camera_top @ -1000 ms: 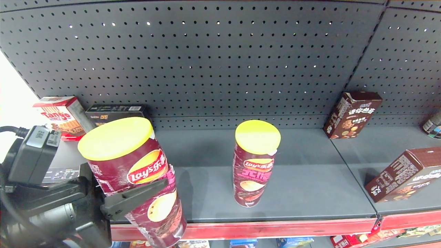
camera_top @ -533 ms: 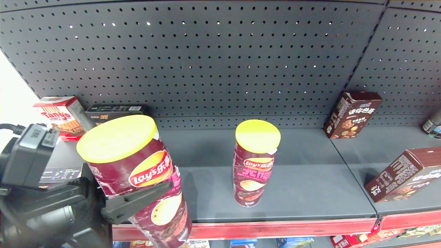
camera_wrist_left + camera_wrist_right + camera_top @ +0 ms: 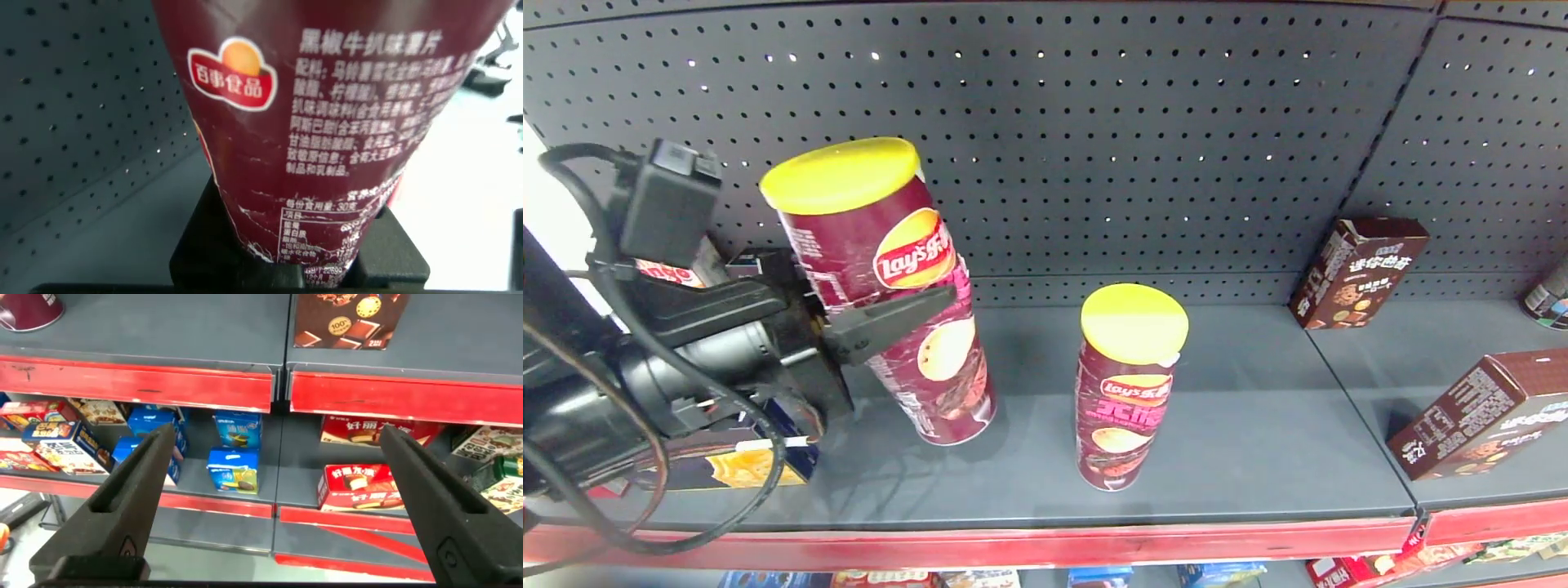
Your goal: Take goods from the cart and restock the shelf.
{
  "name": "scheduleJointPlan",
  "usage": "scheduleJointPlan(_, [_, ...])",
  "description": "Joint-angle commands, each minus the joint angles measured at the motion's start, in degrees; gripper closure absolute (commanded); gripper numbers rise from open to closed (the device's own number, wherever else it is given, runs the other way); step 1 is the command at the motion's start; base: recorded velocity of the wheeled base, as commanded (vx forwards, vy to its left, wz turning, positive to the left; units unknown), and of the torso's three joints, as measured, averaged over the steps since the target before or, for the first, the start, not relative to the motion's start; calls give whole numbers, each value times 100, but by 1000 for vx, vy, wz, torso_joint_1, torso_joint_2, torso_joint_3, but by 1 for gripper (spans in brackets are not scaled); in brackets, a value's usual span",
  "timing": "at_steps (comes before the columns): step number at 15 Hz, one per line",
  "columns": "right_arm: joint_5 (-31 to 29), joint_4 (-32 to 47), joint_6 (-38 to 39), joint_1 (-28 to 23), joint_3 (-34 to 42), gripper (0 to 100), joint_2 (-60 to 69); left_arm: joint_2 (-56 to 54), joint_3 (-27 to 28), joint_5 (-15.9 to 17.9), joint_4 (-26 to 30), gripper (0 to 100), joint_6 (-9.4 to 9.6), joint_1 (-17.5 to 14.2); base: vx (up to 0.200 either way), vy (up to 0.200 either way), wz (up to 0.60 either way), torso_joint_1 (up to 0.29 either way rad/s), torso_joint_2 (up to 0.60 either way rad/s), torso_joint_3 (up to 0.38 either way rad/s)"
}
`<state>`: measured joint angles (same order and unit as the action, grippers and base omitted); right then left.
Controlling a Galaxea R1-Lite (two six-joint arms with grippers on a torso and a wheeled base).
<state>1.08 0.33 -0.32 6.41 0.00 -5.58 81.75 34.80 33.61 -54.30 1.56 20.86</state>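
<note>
My left gripper (image 3: 849, 322) is shut on a maroon chip can with a yellow lid (image 3: 882, 286). It holds the can tilted over the grey shelf (image 3: 1241, 441), left of the middle, with the can's base well above the shelf surface. The left wrist view has the same can (image 3: 327, 122) close up between the fingers. A second, matching chip can (image 3: 1127, 384) stands upright on the shelf to the right of the held one. My right gripper (image 3: 286, 506) is open in front of the lower shelves, with nothing between its fingers.
Brown chocolate boxes (image 3: 1360, 269) (image 3: 1478, 412) sit on the shelf's right side. A blue box (image 3: 735, 465) lies under my left arm, and a red wafer box (image 3: 670, 269) stands behind it. The pegboard back wall (image 3: 1094, 147) is close behind. Lower shelves (image 3: 237, 457) hold snack boxes.
My left arm has lifted the chip can up and carried it forward from in front of the shelf's red edge to over the shelf surface. The standing can has not moved.
</note>
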Motion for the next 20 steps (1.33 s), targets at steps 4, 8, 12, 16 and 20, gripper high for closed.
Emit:
scheduleJointPlan(4, [-3,2,-3,0,0,0,-31,1414,984,128,481,100,371,199,0,0,0,0,0,0])
scheduleJointPlan(8, [6,2,-3,0,0,0,-31,2214,2558,234,1237,100,380,261,0,0,0,0,0,0])
scheduleJointPlan(12, [-3,2,-3,0,0,0,-31,2873,3366,515,1211,100,389,243,0,0,0,0,0,0])
scheduleJointPlan(16, [6,2,-3,0,0,0,-31,3488,4034,533,1185,100,424,243,0,0,0,0,0,0])
scheduleJointPlan(20, [-3,2,-3,0,0,0,-31,3875,4544,541,1211,100,512,243,0,0,0,0,0,0])
